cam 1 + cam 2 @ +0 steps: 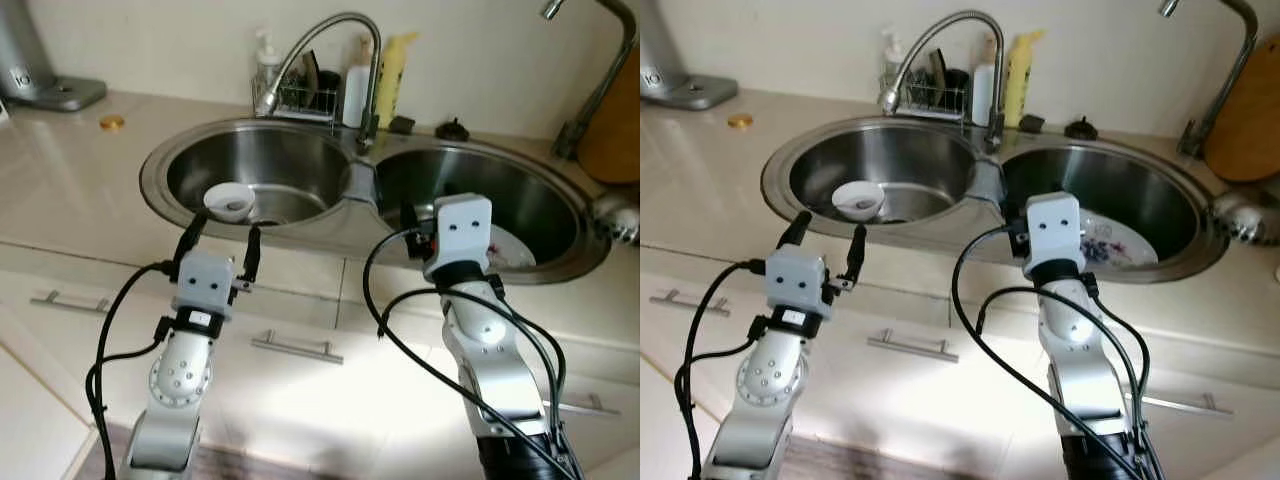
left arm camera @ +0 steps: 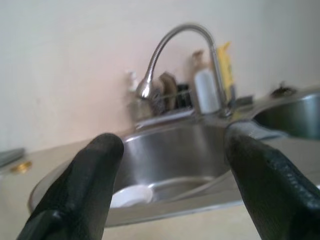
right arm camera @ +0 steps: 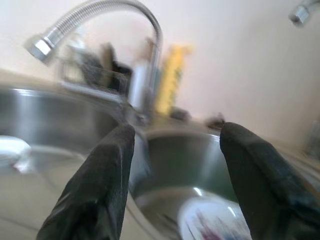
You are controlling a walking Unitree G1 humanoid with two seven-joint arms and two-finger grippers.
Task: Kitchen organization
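Left eye view: both pincers spread in front of round steel sink [image 1: 160, 170]; plate [image 1: 510, 252] perhaps floral.

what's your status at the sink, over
Left gripper open before small white bowl in left basin. Right gripper open short of patterned plate. Nothing in the way.

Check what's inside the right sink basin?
A patterned plate lies in the right basin. The right gripper, open, and its wrist cover the plate's left part and the basin floor there.
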